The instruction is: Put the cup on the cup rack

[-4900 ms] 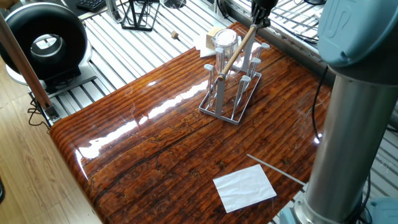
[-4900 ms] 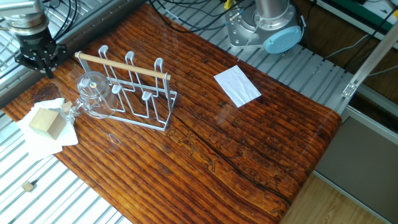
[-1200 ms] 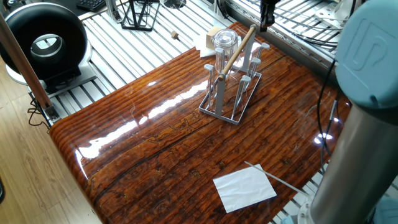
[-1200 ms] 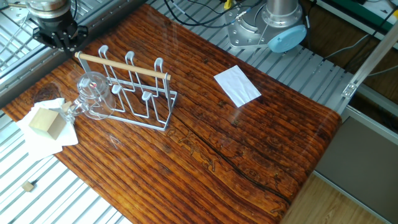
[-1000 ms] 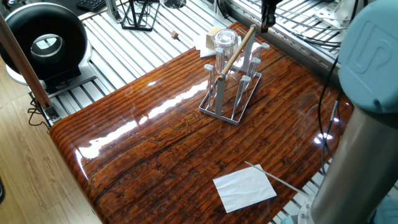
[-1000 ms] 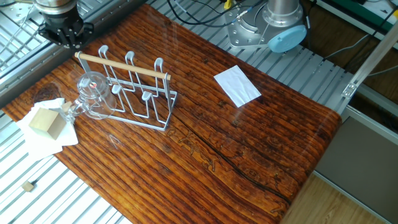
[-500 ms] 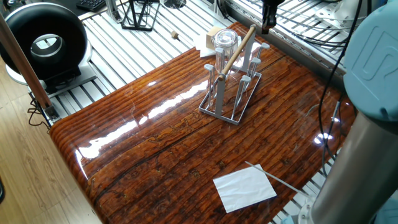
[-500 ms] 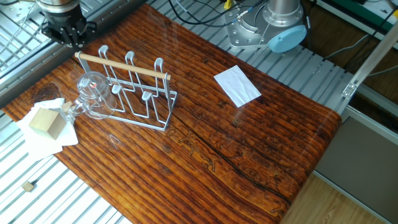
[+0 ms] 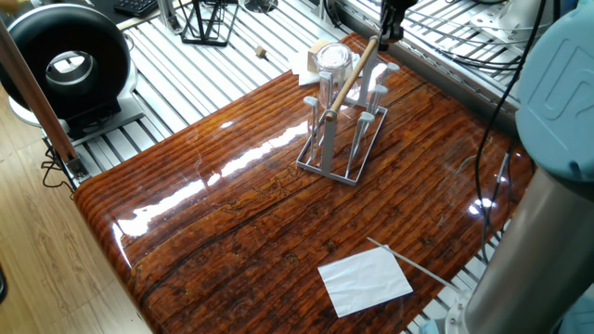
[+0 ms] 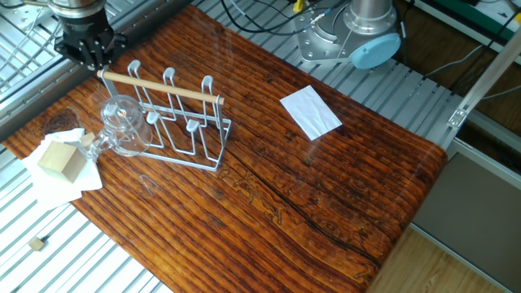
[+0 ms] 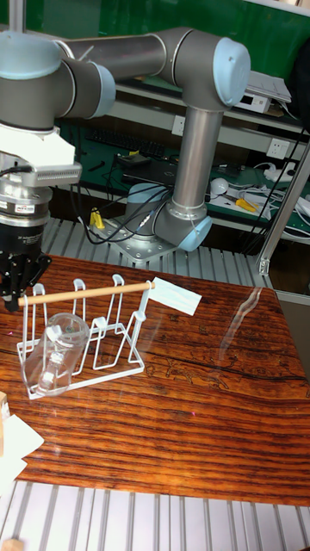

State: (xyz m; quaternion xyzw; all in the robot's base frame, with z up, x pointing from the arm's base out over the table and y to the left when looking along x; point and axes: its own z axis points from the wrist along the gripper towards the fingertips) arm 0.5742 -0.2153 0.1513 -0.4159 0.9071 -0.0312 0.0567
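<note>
Cup (image 10: 120, 126) sits inverted over an end peg of the cup rack (image 10: 183, 122); gripper (image 10: 85, 50), empty, fingers closed, hovers just beyond the rod's tip.

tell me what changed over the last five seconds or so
The gripper slid along the table's far edge from beyond the cup to the end of the cup rack's wooden handle, holding nothing. Cup, rack, white paper and wooden block stayed put.

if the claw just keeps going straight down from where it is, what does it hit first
Probably the table top, just beyond the end of the wooden rod handle on the cup rack; the claw hangs just beside that end, though depth is unclear.
</note>
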